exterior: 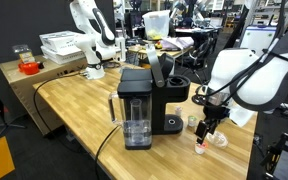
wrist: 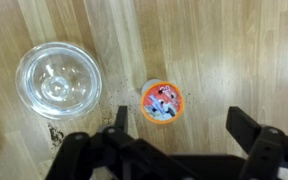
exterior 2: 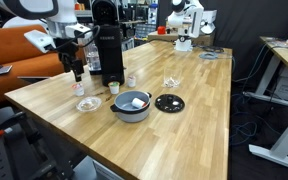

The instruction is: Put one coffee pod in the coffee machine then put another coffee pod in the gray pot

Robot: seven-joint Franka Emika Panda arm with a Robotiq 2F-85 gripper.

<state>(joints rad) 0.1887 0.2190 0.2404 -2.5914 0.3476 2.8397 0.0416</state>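
The coffee pod (wrist: 160, 102), stood upright and lid-up near the edge of the tabletop (wrist: 239, 50) closest to the arm, is seen directly beneath the gripper (wrist: 177, 120), whose jaws are spread wide, with a glass dish (wrist: 58, 80) lying just beside it.

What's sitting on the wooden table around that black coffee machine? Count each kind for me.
Coffee machine: 1
Gray pot: 1
Black lid: 1
Coffee pods: 4
Clear glass pieces: 2
Total: 9

White arm (exterior: 256, 75) bent at elbow, wrist vertical, gripper (exterior: 206, 128) pointing straight down, jaws spread wide apart.
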